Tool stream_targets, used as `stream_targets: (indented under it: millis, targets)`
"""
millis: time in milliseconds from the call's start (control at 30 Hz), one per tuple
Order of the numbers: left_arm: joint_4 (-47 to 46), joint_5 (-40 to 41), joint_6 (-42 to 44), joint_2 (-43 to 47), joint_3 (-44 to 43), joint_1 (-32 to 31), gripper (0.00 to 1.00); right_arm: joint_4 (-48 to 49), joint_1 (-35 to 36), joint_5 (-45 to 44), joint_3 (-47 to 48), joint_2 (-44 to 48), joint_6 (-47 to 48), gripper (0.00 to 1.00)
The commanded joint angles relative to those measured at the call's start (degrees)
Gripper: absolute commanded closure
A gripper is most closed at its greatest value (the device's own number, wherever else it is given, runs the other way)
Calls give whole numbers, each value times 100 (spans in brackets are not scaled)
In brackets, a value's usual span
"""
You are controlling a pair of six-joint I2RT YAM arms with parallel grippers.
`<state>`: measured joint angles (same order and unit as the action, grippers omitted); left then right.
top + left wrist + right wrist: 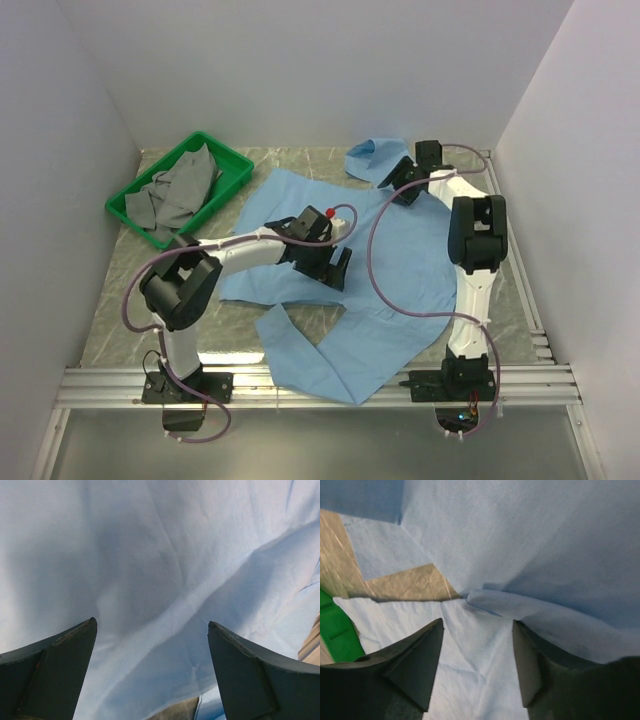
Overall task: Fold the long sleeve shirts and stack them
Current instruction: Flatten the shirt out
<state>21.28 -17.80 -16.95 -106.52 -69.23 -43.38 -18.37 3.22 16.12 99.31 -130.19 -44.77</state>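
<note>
One light blue long sleeve shirt (pixel 420 260) lies spread over the middle of the table, with one sleeve (pixel 320 365) trailing toward the front edge and a bunched part (pixel 372 155) at the back. My left gripper (pixel 335 265) hovers over the shirt's middle. In the left wrist view it (pixel 152 625) is open wide, with creased blue cloth (pixel 160 555) and bits of bare tabletop below. My right gripper (pixel 400 187) is at the shirt's back right. Seen by the right wrist camera, it (pixel 477 622) is open over flat cloth (pixel 520 530). A raised fold (pixel 555 622) lies against its right finger.
A green tray (pixel 225 152) holding grey cloths (pixel 180 190) stands at the back left; its corner (pixel 335 630) shows in the right wrist view. Bare tabletop (pixel 410 582) shows beside the shirt. Metal rails (pixel 100 385) run along the front edge. White walls close in three sides.
</note>
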Motion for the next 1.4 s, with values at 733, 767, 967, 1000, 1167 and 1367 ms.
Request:
stream_targets:
  millis: [733,767,967,1000,1167,1367]
  targets:
    - [-590,2070,-1188,-1371,-2507,1762,12,-1732,1664,-2552,-4551,4521,1638,37]
    - [-572,2105,-1179,-1450,-2594,1780,12,-1731,1664,-2578,-4578,4477,1673,37]
    - [-599,2220,-1249,-1916,-2779,1929,12,-1854,1664,-2517,-4569,4081,1718,38]
    - [-555,2237,-1249,-2073,-2850,1955,12,-1880,1664,-2526,-4578,4037,1718,38]
    - [-440,2264,-1276,-2417,-3236,2122,11,-2012,1664,-2561,-4578,3756,1674,39]
    - [-352,2167,-1311,-2698,-3693,2342,10,-2162,1646,-2658,-4543,3615,1577,40]
